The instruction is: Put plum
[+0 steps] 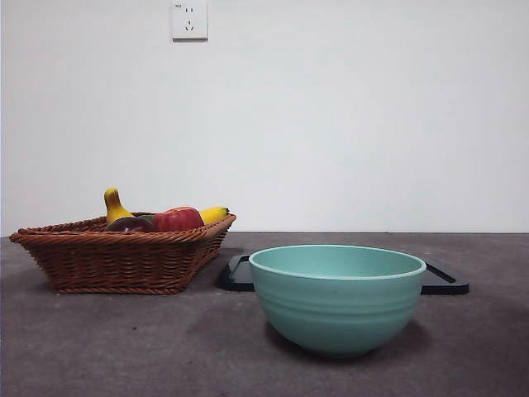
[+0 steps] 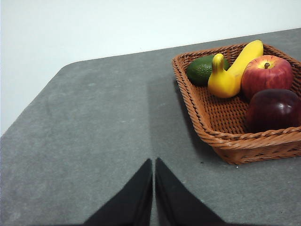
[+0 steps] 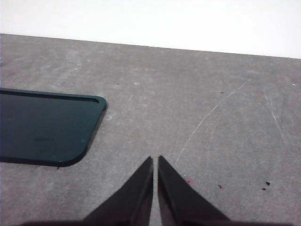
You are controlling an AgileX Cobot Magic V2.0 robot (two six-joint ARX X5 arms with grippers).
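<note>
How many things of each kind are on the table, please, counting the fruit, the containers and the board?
Fruit: 4, namely the dark purple plum, red apple, green avocado and yellow banana
Containers: 2, the brown wicker basket and the teal ceramic bowl
Boards: 1, the flat black board
Total: 7

**Open air above, crowded basket at left**

Nothing hangs over the worktop (image 1: pixel 99 347); the space above is open. The wicker basket (image 1: pixel 124 260) at left is packed: plum (image 2: pixel 274 109) against the near rim, apple (image 2: pixel 266 75), banana (image 2: pixel 244 59) and avocado (image 2: pixel 202 69) crowding behind. The green bowl (image 1: pixel 337 299) fills centre foreground, the dark tray (image 3: pixel 44 126) behind it.
</note>
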